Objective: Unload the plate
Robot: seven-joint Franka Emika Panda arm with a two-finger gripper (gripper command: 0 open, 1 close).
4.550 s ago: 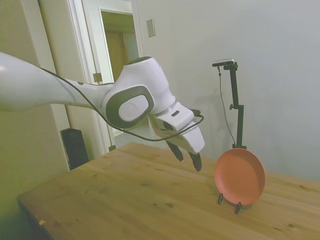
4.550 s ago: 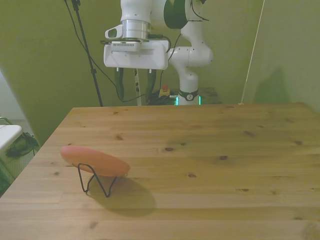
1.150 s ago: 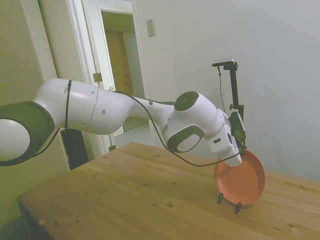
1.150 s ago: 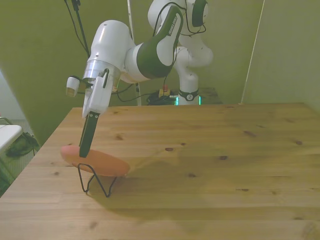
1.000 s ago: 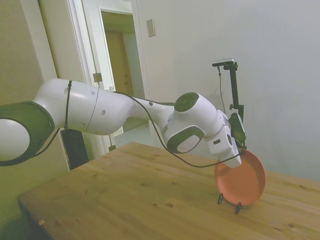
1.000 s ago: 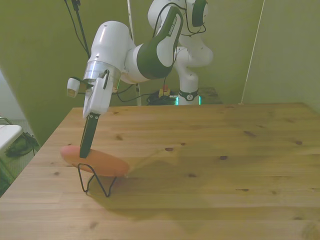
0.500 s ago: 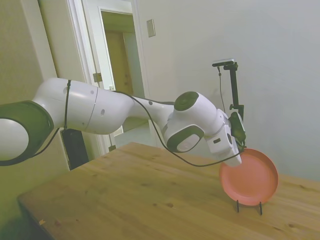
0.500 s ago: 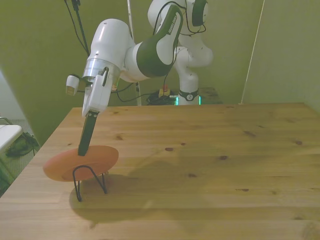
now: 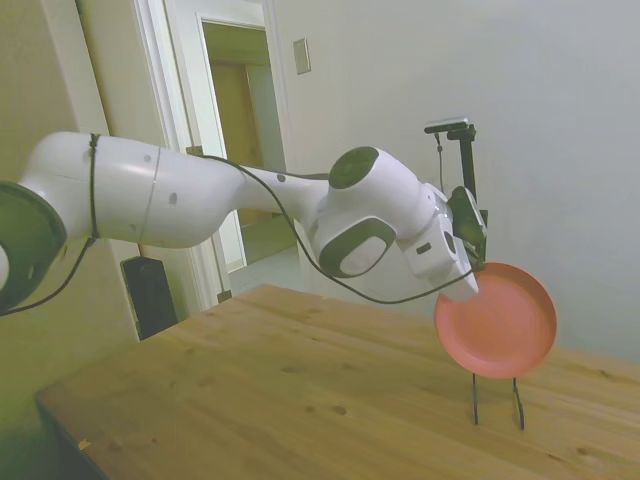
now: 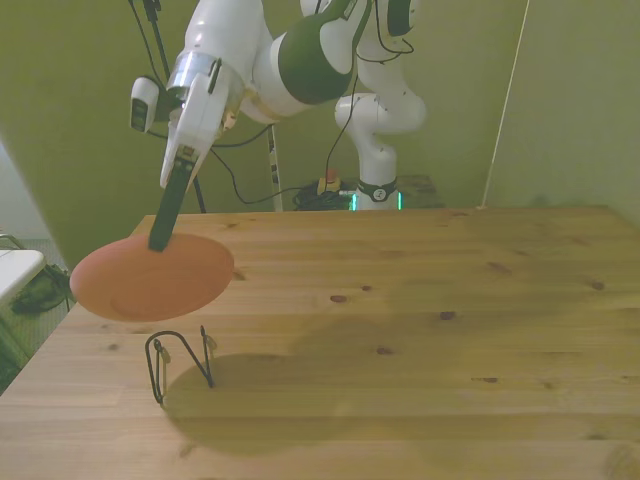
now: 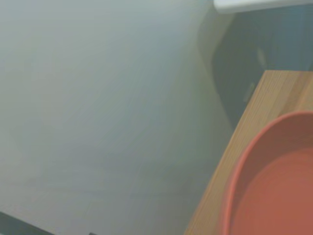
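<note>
Looking from the side view, you can see the plate [image 9: 496, 320] up in the air, held by its top rim, and the gripper [image 9: 470, 272] is pinched closed on that rim. The plate stands almost on edge with its hollow face turned toward this camera. It hangs down and a little outward from the gripper, so the gripper is above it, on the side nearest the arm. The thin black wire stand [image 9: 495, 402] sits right under it on the wooden table [image 9: 250, 390], and the plate's bottom edge is just clear of the wires. In the front view, the plate [image 10: 150, 276] looks like a wide flat oval, and the dark fingers [image 10: 165, 215] bite its far rim. The wire stand [image 10: 180, 362] is below it with nothing on it, close to the table edge on the front view's left. The long way of the plate runs across the picture here. So the lifting part looks done, and I think your next job is to carry the plate away from the stand and lay it on bare table [image 10: 420, 300]. In the wrist view, you only see a curved piece of the plate [image 11: 274, 191] beside the table's edge [image 11: 230, 161], all blurry.
</note>
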